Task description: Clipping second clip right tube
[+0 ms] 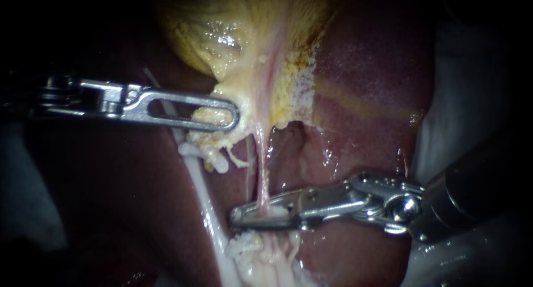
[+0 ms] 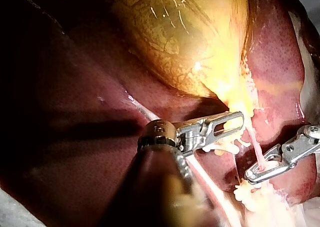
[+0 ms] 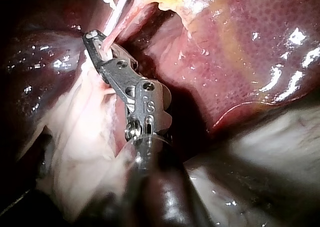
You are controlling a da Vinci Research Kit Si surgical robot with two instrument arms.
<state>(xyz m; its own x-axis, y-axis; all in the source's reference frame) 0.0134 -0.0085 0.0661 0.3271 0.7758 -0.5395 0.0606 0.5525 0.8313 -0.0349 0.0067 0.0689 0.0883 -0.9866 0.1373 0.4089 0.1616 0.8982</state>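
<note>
Where the right instrument (image 1: 239,216) crosses, right tube (image 1: 262,173) runs vertically.

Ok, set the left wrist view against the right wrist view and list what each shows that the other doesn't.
Left wrist only: the left instrument gripping the gallbladder at its neck, the gallbladder's broad yellow body, and a white strand running under that instrument. Right wrist only: pale tissue beside the right instrument and its shaft, and the liver ending at a grey surface. Both: the right instrument closed around the pink tube, with liver behind.
</note>
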